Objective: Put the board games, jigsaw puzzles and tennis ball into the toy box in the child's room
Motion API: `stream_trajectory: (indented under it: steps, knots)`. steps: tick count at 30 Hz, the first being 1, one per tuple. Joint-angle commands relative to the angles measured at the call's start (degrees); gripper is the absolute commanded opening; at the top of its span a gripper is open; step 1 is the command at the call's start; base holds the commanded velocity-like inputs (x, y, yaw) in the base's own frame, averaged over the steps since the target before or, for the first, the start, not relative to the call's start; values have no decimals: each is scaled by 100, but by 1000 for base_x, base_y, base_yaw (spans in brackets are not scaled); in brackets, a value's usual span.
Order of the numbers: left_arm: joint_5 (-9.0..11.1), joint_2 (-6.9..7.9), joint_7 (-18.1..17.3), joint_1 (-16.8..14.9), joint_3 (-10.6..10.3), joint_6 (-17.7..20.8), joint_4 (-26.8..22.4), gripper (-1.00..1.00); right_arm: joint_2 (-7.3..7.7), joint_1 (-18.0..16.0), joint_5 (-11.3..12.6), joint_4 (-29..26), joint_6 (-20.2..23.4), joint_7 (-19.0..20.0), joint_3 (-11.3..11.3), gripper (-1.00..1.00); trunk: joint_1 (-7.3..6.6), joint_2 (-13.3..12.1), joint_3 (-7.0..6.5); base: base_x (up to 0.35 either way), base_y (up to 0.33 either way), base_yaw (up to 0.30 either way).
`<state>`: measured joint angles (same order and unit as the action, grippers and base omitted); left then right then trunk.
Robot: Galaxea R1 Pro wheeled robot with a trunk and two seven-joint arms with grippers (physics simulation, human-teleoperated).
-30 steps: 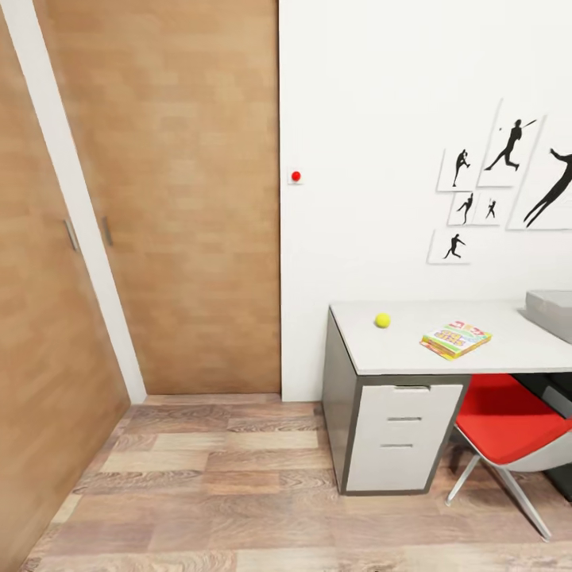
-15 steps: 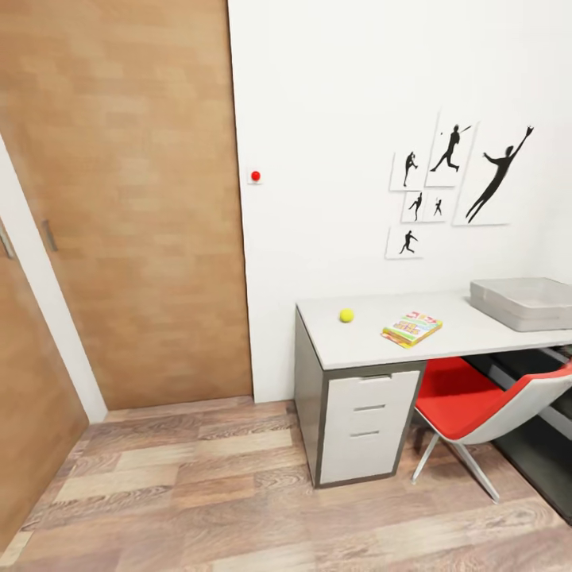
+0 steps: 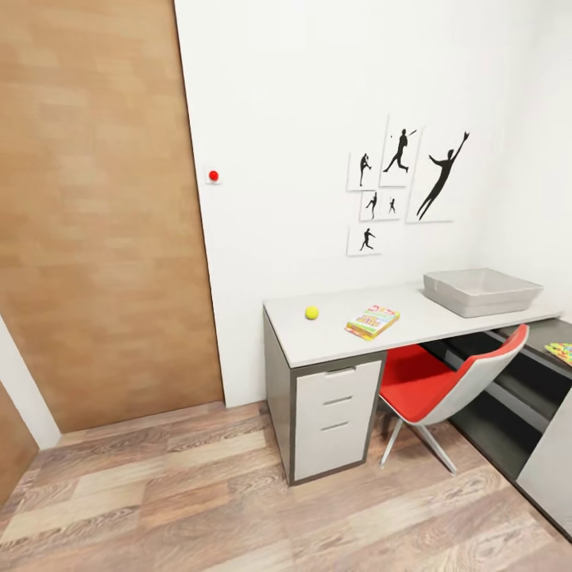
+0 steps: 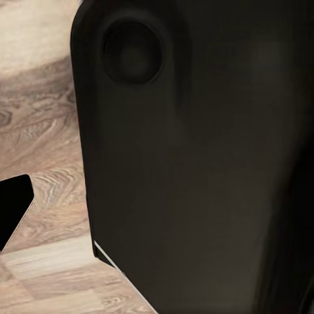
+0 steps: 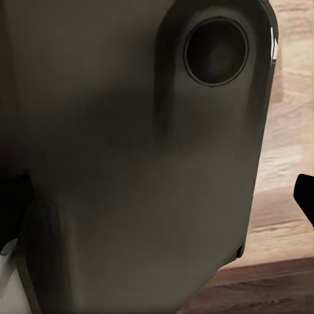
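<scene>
Toys, a small yellow-green tennis ball [image 3: 311,313] and flat printed game box [image 3: 372,321], lie right-of-centre on the pale grey counter [image 3: 334,338], left of the translucent grey bin [image 3: 480,291]; jaws' state cannot be told.

Light: bright, even, no visible source | Shadows: soft, faint under the table [image 3: 334,338] and red chair [image 3: 445,381] | Glare: none; white wall [image 3: 318,119] near washed out | Focus: head view slightly soft, lines lean at edges | Wrist views: dim, dark blurred body [image 4: 196,157] close to lens, floor [image 5: 288,150] soft
</scene>
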<state>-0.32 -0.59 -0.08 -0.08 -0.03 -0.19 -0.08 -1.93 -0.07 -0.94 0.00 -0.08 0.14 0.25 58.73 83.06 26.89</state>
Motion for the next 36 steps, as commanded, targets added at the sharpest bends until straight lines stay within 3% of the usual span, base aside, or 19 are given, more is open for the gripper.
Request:
stream_trajectory:
  steps: [1, 36]
  knots:
    - [-3, -1, -1, -1, 3, -1, -1, 100, 0, -1, -10, 0, -1, 0, 1, 100, 0, 2, 4, 0, 0, -282]
    - [-3, 6, -1, -1, 7, -7, -1, 100, 0, -1, -3, 0, -1, -5, 0, 100, 0, 2, 4, 0, 0, -282]
